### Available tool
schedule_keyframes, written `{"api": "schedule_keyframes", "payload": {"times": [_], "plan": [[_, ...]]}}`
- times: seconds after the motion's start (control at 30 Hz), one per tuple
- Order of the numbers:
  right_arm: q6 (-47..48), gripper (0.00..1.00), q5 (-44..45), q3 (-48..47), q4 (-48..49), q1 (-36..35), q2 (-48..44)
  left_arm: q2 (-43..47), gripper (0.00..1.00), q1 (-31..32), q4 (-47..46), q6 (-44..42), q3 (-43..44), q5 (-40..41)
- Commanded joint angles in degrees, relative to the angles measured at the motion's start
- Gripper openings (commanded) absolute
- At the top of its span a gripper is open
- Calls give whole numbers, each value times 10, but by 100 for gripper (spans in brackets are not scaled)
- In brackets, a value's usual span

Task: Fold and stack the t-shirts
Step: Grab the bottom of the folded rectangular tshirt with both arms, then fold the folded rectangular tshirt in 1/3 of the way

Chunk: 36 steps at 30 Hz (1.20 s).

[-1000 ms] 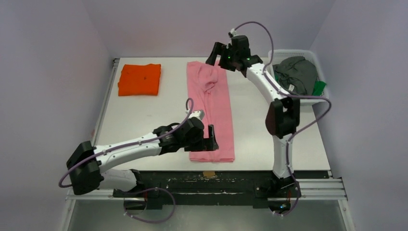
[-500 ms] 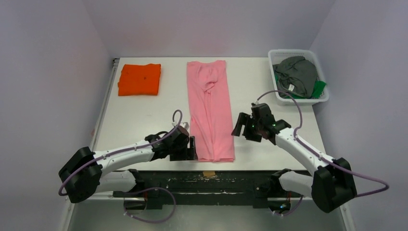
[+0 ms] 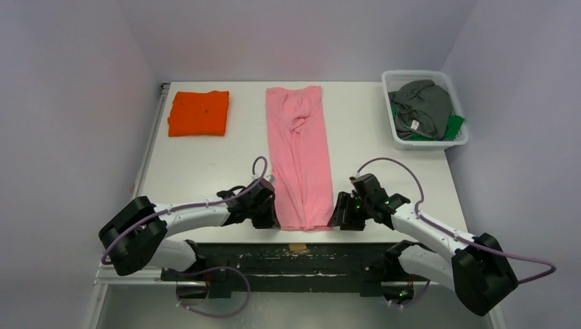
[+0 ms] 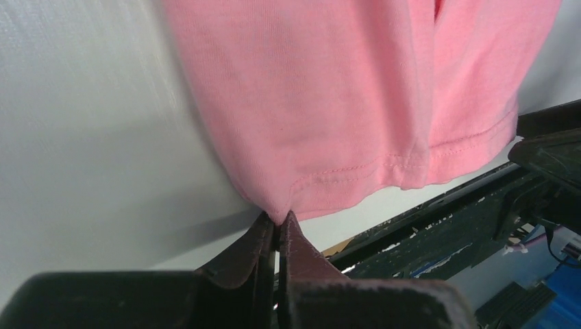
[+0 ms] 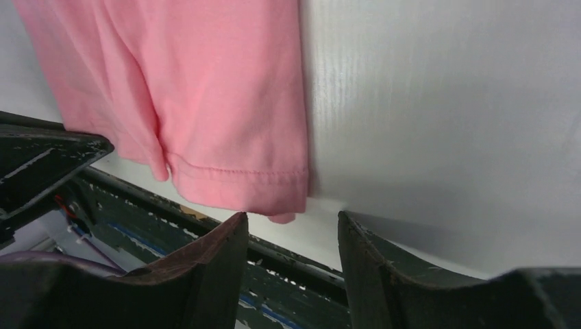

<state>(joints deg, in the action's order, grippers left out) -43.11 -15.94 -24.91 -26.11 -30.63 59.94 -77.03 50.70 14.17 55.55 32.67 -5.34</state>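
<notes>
The pink t-shirt [image 3: 299, 157] lies flat on the tabletop [image 3: 205, 164] as a long narrow strip, its sides already folded in. Its hem end reaches the two pincers and its collar end lies well beyond them.

The left pincer [image 4: 277, 223] is pressed shut on the hem corner nearest it, with a small peak of cloth nipped between its tips. The right pincer [image 5: 291, 226] stands about half open and holds nothing. The other hem corner lies just ahead of its tips, roughly in line with the gap.

The cloth is thin, light knit: soft, limp and without any stiffness, so it should drape and sag from wherever it is lifted. It is not fragile, but the layers may slide over one another. The stitched hem is the firmest part, and the two hem corners look like the right places to take hold, so that the end rises evenly.

From the left wrist view I cannot tell whether that grip has caught every layer or only the top ones.

Well beyond the left pincer lies the orange t-shirt [image 3: 199, 113], folded into a square. Well beyond the right pincer a white basket [image 3: 460, 142] holds a grey t-shirt [image 3: 421, 106] and a green one [image 3: 453, 125].
</notes>
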Motion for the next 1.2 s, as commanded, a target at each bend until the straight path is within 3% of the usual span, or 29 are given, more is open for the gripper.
{"api": "schedule_keyframes", "payload": {"times": [0.0,0.1,0.13,0.23,0.37,0.63,0.73,0.87,0.97,1.07,1.17], "plan": [[-45,49,-25,34,82,-20,19,2,0,2,17,16,-29,0],[-62,37,-30,45,110,-33,33,25,0,4,41,24,-37,13],[-66,25,-31,48,116,-39,35,34,0,8,47,26,-40,16],[-70,1,-24,56,132,-44,34,55,0,19,51,29,-45,22],[-63,0,-53,64,156,-60,24,82,0,44,90,38,-39,46],[-43,0,-106,73,61,-119,-107,198,0,105,201,65,-35,82],[-51,0,-118,71,73,-128,-149,227,0,109,189,51,-30,74],[-39,0,-129,48,126,-128,-128,224,0,106,190,13,18,87],[-37,0,-100,0,151,-127,-86,202,0,71,207,-14,71,115],[-6,0,-36,-68,124,-122,-22,167,0,-1,153,-39,88,87],[2,0,-5,-117,128,-94,31,104,0,-40,178,-74,154,96]]}}
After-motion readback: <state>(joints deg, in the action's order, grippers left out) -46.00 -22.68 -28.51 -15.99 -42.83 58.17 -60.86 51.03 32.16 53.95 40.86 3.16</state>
